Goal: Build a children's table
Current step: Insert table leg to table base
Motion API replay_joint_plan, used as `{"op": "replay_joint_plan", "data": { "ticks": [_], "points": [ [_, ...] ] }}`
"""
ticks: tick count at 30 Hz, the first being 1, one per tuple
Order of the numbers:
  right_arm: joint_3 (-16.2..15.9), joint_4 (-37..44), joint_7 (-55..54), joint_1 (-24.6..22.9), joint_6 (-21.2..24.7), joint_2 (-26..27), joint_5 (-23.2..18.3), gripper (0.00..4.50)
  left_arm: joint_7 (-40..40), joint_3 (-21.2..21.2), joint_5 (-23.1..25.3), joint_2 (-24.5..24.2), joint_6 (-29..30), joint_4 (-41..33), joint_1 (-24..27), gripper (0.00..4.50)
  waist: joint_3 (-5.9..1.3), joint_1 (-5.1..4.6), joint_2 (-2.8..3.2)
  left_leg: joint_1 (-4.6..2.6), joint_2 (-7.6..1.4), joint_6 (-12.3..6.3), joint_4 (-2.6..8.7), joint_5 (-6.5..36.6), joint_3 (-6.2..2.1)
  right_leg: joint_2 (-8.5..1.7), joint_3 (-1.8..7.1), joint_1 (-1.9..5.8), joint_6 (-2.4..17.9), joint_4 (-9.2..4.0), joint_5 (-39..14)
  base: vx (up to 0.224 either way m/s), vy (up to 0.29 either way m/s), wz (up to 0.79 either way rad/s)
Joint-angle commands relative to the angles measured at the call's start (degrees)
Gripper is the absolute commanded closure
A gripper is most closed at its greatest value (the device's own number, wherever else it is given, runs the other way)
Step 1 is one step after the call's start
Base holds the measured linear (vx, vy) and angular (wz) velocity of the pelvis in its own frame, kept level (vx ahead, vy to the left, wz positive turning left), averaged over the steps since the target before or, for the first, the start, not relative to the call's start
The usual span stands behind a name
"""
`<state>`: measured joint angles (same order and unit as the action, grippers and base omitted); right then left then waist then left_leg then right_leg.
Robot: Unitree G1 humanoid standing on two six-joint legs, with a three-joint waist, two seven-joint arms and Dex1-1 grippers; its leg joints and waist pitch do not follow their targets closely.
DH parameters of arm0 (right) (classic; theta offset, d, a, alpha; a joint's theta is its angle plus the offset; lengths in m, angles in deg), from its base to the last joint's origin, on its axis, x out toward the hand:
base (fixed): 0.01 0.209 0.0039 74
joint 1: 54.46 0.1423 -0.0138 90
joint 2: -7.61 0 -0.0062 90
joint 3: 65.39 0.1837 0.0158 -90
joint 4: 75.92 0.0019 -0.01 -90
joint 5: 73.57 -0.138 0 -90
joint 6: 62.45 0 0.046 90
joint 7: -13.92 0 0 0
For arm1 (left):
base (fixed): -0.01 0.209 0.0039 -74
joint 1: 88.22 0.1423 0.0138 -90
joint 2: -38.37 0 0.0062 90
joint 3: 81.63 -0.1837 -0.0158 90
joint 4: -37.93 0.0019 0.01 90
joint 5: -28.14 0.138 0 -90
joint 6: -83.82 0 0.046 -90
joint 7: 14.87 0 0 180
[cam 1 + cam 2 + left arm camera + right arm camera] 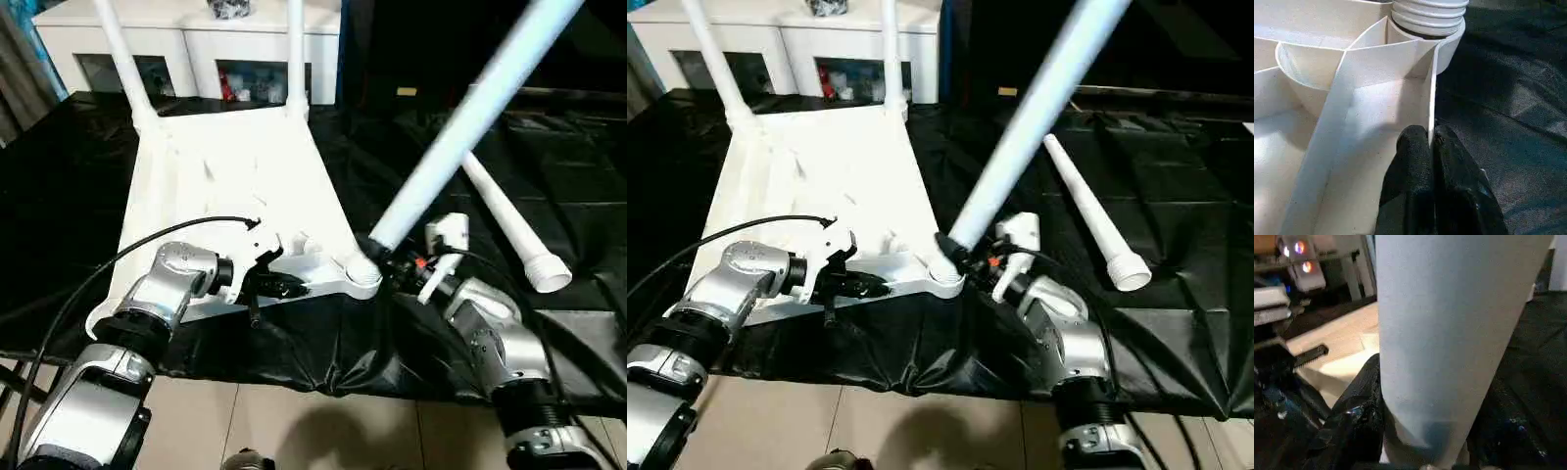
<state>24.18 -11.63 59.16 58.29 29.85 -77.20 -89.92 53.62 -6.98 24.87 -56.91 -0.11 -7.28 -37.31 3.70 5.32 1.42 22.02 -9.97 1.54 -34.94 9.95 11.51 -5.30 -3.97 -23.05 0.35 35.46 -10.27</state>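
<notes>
Tabletop [235,186] pinned by left gripper [1431,147] nipping its rim; right gripper [392,257] clasps third leg [470,122] (seating in corner socket [359,274]).

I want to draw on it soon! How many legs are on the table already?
Two legs already stand in the upside-down tabletop. The right gripper holds a third leg at the near corner socket, while the left gripper pinches the rim. The fourth leg lies on the black cloth.

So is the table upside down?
Yes. The tabletop lies with its ribbed underside up on the black sheet, and two legs stick up from its far corners.
</notes>
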Motion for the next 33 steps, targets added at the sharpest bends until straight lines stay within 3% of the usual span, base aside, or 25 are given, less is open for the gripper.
{"op": "replay_joint_plan", "data": {
  "ticks": [1, 3, 11, 16, 17, 23, 26, 33],
  "points": [
    [-1.8, -1.7, -0.4, -1.2, 2.1, -0.9, 3.0, 2.62, -0.6, 2.7, -1.5, 0.4, -0.5, -0.1, -0.6, 4.50, -3.98, 0.04, -0.49, -1.49, -3.49, 1.04, 5.25, 18.3, -2.08, -4.38, 2.98, 1.91, 11.3, -5.13, -20.3, 0.000, 0.000, 0.00],
    [-2.5, -2.1, -0.6, -0.5, 2.4, -1.2, 3.6, 2.62, -0.5, 2.6, -1.4, 0.4, -0.6, -0.1, -0.5, 4.50, -3.98, -0.03, -0.76, -1.42, -3.47, 0.69, 5.28, 18.1, -2.01, -4.35, 2.95, 1.98, 11.6, -5.15, -19.7, 0.000, 0.000, 0.00],
    [-7.0, -5.9, 3.5, 3.4, 5.4, -2.1, 6.4, 2.62, 0.9, 1.8, -0.9, -0.3, -0.7, -0.6, -0.5, 4.50, -3.71, -0.23, -0.87, -1.53, -3.52, 1.23, 5.39, 19.9, -2.17, -4.54, 2.98, 1.76, 10.4, -5.58, -24.0, 0.000, 0.000, 0.00],
    [-8.3, -8.0, 6.2, 4.3, 5.2, -2.1, 6.5, 2.62, 2.6, 1.0, -0.7, -1.0, -0.3, -1.9, -0.4, 4.50, -3.92, -0.26, -1.21, -1.68, -3.61, 1.25, 5.50, 19.8, -2.11, -4.45, 3.01, 1.67, 10.9, -5.42, -22.1, 0.000, 0.000, 0.00],
    [-8.7, -7.9, 6.9, 4.2, 5.4, -2.3, 6.4, 2.62, 3.1, 0.9, -0.7, -1.2, 0.0, -2.3, -0.4, 4.50, -4.00, -0.23, -1.57, -1.66, -3.62, 1.13, 5.53, 19.4, -2.05, -4.42, 3.00, 1.77, 11.0, -5.37, -21.3, 0.000, 0.000, 0.00],
    [-9.8, -6.7, 11.6, 3.0, 4.8, -2.8, 5.5, 2.62, 6.6, 0.2, -0.6, -2.3, -0.7, -2.2, -1.5, 4.50, -4.39, -0.01, -1.75, -1.55, -3.66, 0.23, 5.49, 16.0, -1.75, -4.13, 2.87, 2.08, 12.8, -4.52, -13.8, 0.000, 0.000, 0.00],
    [-10.3, -6.9, 13.5, 3.0, 4.0, -3.0, 5.5, 2.62, 7.9, -0.3, 0.1, -2.7, -1.8, -1.2, -2.2, 4.50, -4.38, 0.20, -1.77, -1.51, -3.69, -0.28, 5.42, 15.4, -1.61, -4.20, 2.85, 2.15, 13.3, -4.51, -13.1, 0.000, 0.000, 0.00],
    [-10.6, -7.5, 14.6, 3.1, 1.6, -2.6, 5.8, 2.62, 8.9, 0.0, 0.4, -2.6, -2.1, 0.1, -3.9, 4.50, -4.20, 0.27, -1.77, -1.76, -3.81, 0.96, 5.69, 17.8, -1.80, -4.40, 2.94, 1.92, 12.8, -4.90, -16.7, 0.000, 0.000, 0.00]
  ]
}}
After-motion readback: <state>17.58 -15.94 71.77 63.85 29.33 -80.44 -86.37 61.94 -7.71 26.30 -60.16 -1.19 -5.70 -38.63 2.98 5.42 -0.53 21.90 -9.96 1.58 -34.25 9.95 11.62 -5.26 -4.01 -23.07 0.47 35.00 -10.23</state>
